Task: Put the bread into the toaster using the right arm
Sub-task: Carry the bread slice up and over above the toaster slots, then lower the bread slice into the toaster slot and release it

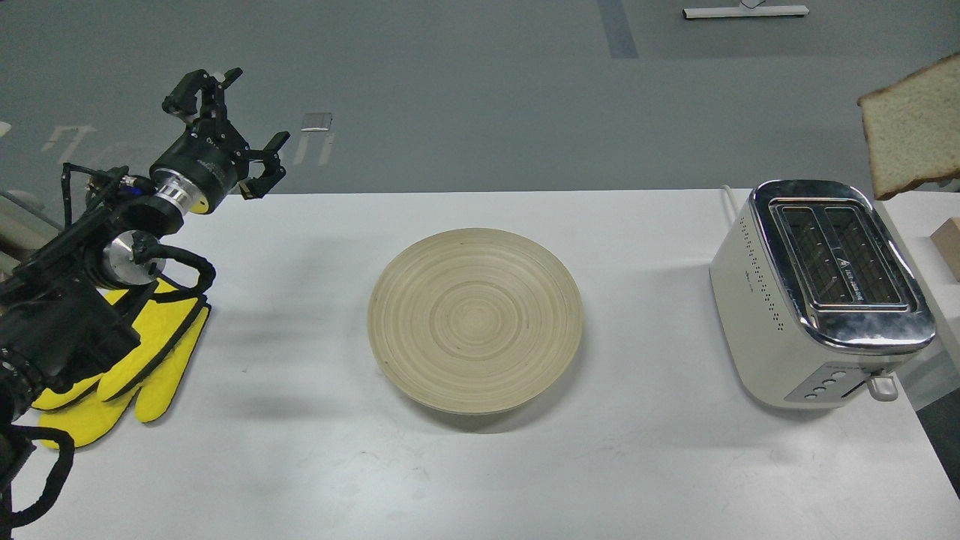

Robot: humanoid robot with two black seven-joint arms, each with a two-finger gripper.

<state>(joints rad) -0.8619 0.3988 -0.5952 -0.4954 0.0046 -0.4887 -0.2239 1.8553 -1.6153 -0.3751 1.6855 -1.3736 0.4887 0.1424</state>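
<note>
The round pale wooden plate (475,320) holds nothing; the cream-white chrome-topped toaster's (817,300) slots look bare. The pale brown-crusted bread slice (911,127) hangs above it, its holder off-frame. The left gripper (244,120) gapes wide, holding nothing.

Bread (913,135): pale, fine speckle, brown crust. Toaster (817,300): cream-white body, mirror chrome top, dotted perforation rows on its side, dark slots. Plate (475,319): light tan wood, concentric ring grain. Gloves (142,360): bright yellow, black edging. My left gripper (244,131): black, silver wrist ring. Table (300,450): white. Floor: grey.
</note>
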